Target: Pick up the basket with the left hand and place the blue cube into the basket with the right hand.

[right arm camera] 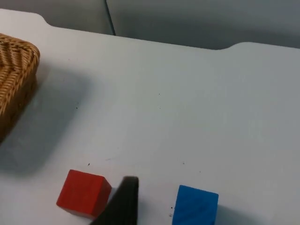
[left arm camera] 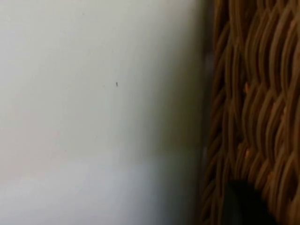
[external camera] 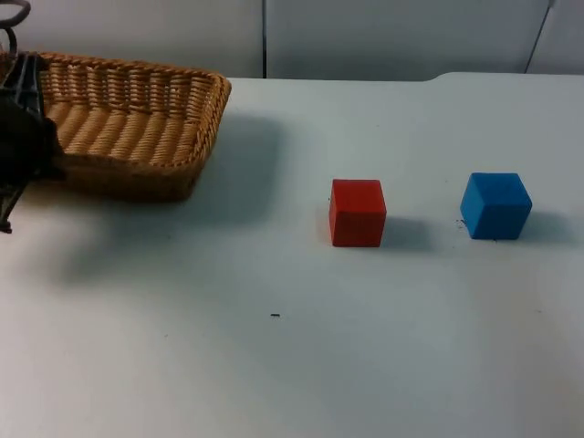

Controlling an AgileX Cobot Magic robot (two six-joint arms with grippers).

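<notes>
wicker basket (external camera: 137, 123) is gripped at its rim by our left gripper (external camera: 23, 137), still on the table. blue cube (external camera: 495, 206) sits on table (external camera: 274, 365) beside red cube (external camera: 357, 213); right gripper (right arm camera: 123, 204) above, can't tell its fingers' state.

basket (external camera: 137, 119) far left on table (external camera: 274, 365) | two cubes (external camera: 358, 213) (external camera: 495, 206) side by side, right

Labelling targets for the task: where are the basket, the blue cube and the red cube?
basket (external camera: 128, 128), top view, woven inner floor.
blue cube (external camera: 495, 206), top view, front face.
red cube (external camera: 357, 213), top view, front face.
</notes>
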